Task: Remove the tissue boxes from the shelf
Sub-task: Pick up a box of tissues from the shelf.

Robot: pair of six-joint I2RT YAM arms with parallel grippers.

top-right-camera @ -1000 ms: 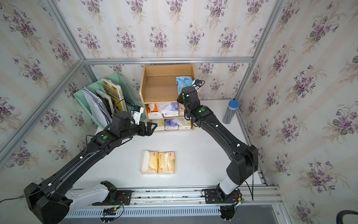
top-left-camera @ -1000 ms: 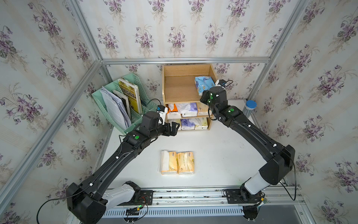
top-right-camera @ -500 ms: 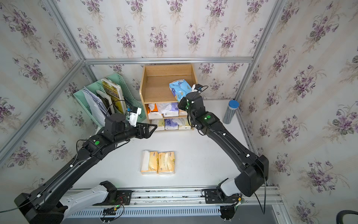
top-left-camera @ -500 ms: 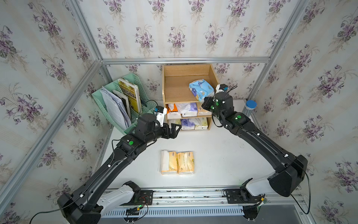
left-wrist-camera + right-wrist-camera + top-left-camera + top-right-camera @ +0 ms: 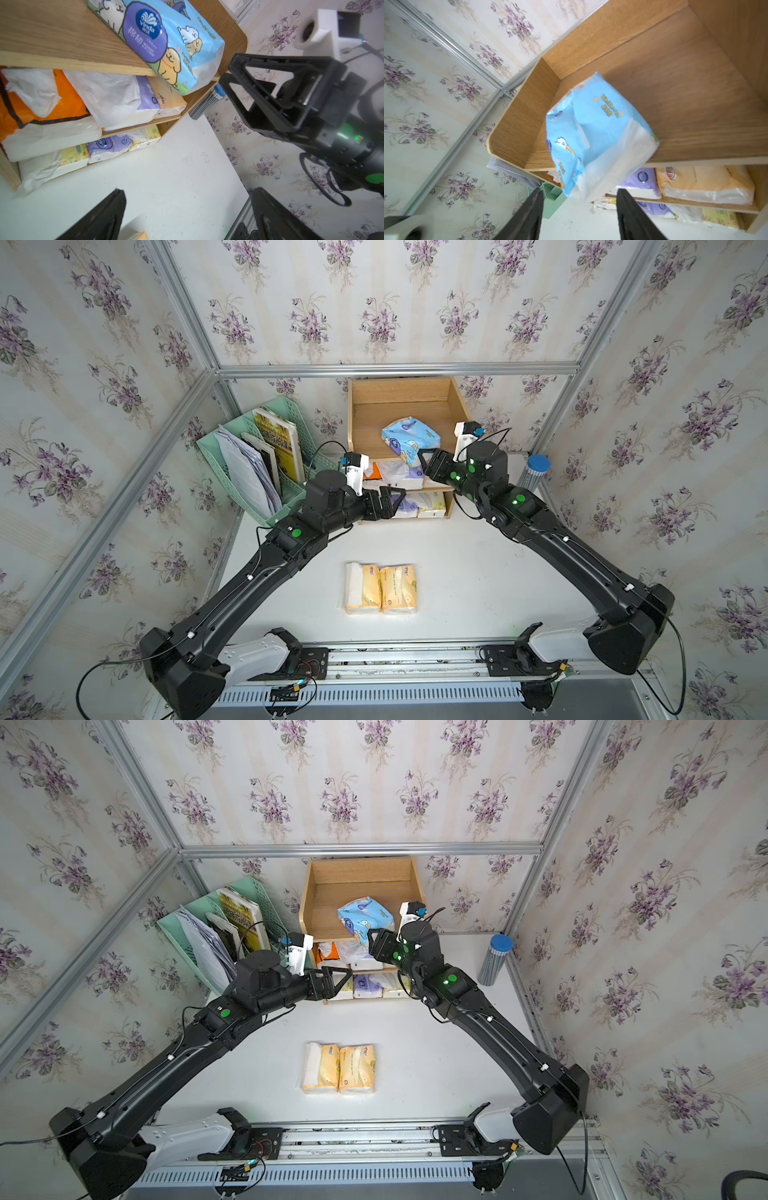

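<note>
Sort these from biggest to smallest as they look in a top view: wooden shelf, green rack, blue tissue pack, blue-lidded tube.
1. The wooden shelf and the green rack look about alike, too close to rank.
2. Then the blue tissue pack.
3. Smallest, the blue-lidded tube.

Bright, even light with faint soft shadows. Top views sharp, edges bowed. In the right wrist view, blue pack (image 5: 596, 133) blurred.

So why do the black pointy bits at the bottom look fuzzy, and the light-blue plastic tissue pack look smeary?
Right wrist view: the fingers of the right gripper sit too near the lens, out of focus; the clear end of the light-blue plastic-wrapped tissue pack looks smeared, probably from motion. Left wrist view: the left gripper fingers blur likewise. Both top views: sharp throughout.
</note>
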